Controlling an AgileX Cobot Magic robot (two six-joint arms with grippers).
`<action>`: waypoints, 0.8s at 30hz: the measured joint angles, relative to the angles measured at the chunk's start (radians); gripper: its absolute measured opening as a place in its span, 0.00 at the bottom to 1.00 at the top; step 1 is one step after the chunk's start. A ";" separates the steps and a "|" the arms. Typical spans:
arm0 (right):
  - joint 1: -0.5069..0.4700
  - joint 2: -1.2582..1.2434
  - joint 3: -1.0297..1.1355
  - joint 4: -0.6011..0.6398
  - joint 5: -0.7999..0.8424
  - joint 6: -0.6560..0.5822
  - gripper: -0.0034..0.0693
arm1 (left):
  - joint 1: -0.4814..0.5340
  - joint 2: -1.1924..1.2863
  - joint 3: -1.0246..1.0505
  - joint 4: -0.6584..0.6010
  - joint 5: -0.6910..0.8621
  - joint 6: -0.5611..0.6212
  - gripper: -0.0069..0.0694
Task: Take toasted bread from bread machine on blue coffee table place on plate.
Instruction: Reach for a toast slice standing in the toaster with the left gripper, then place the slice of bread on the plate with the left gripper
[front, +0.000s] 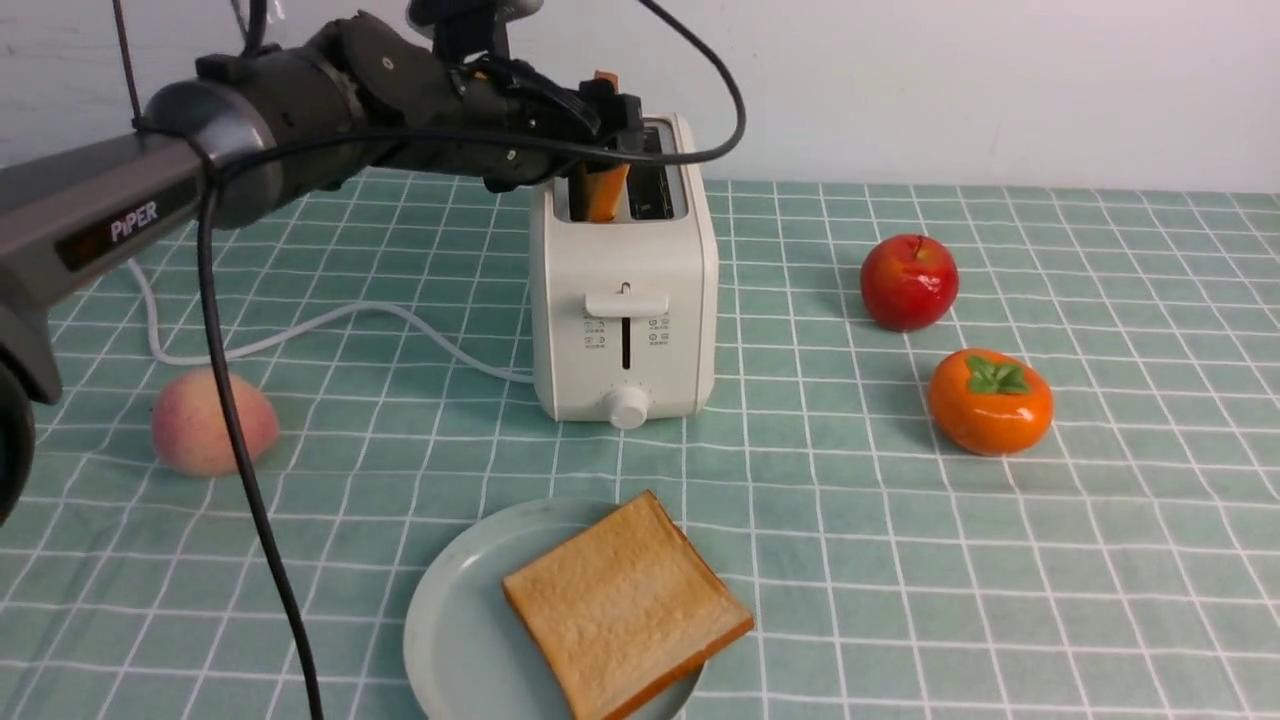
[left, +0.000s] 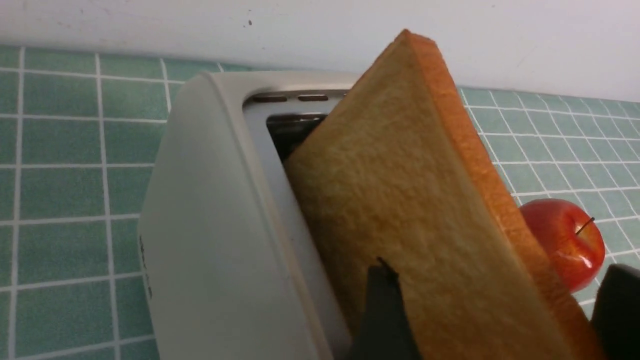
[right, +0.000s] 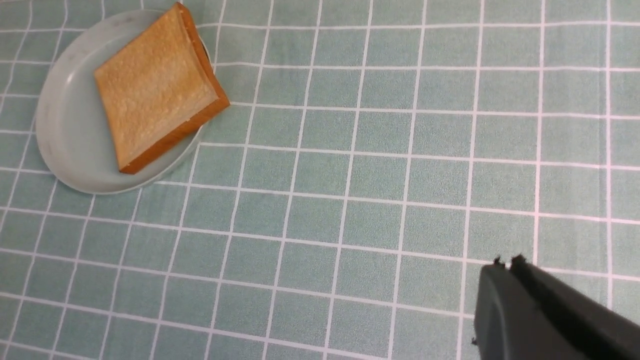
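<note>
The cream-white bread machine (front: 625, 290) stands mid-table on the blue checked coffee table (front: 850, 500). My left gripper (front: 612, 105) reaches over its top and is closing on a slice of toasted bread (front: 607, 192) that sticks up, tilted, from the left slot. In the left wrist view the slice (left: 400, 190) sits between my fingers (left: 382, 310), partly out of the bread machine (left: 210, 225). A second slice (front: 625, 605) lies flat on the pale plate (front: 460, 620) at the front. My right gripper (right: 505, 262) is shut and empty, hovering over bare cloth away from the plate (right: 65, 125).
A red apple (front: 908, 282) and an orange persimmon (front: 990, 400) sit right of the bread machine. A peach (front: 200, 425) lies at the left. The white power cord (front: 330, 320) runs left behind the bread machine. A white wall bounds the far edge.
</note>
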 joint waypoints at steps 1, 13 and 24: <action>0.000 0.000 0.000 0.000 0.000 0.000 0.05 | 0.000 -0.001 -0.001 -0.003 -0.009 0.001 0.52; 0.000 0.000 0.000 0.000 0.001 0.000 0.05 | 0.002 -0.225 -0.001 0.143 0.015 0.021 0.10; 0.000 0.000 0.000 0.000 0.001 0.000 0.05 | 0.003 -0.460 -0.001 0.321 0.321 -0.129 0.10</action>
